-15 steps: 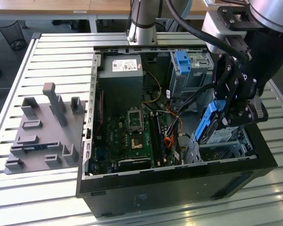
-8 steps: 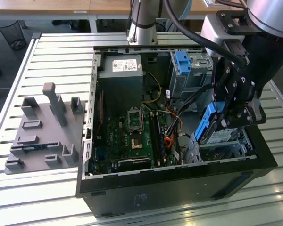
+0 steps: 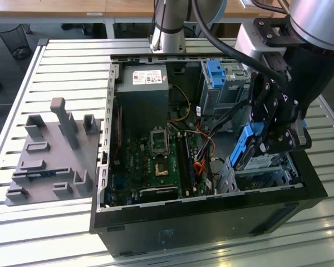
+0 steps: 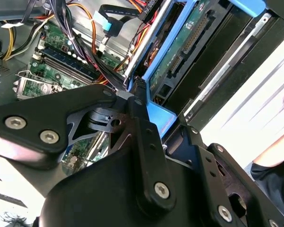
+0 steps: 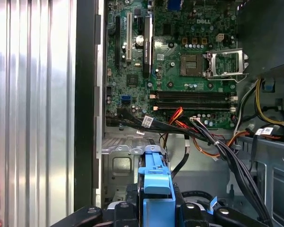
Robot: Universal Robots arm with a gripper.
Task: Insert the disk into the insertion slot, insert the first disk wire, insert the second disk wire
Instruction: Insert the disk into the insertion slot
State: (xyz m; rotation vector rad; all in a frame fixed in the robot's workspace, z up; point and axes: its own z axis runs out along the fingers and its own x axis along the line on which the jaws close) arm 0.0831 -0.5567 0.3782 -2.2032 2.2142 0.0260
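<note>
The disk [image 3: 246,146] in its bright blue carrier hangs tilted, on edge, just over the insertion slot [image 3: 263,172], a low silver perforated cage in the open computer case's front corner at the exterior view's right. My gripper [image 3: 271,140] is shut on the disk. In the second wrist view the disk's green circuit board [image 4: 188,43] faces the camera, and a black finger [image 4: 138,109] presses the blue frame. In the first wrist view the blue carrier [image 5: 155,182] points down at the cage floor [image 5: 122,163]. Loose black, orange and red wires [image 5: 203,138] lie beside the cage.
A taller grey bay with a blue latch [image 3: 217,75] stands behind the slot. The motherboard [image 3: 156,161] and power supply [image 3: 142,92] fill the case. A grey fixture block [image 3: 50,156] sits on the slatted table at the exterior view's left. A person's hand [image 4: 274,151] is near the case.
</note>
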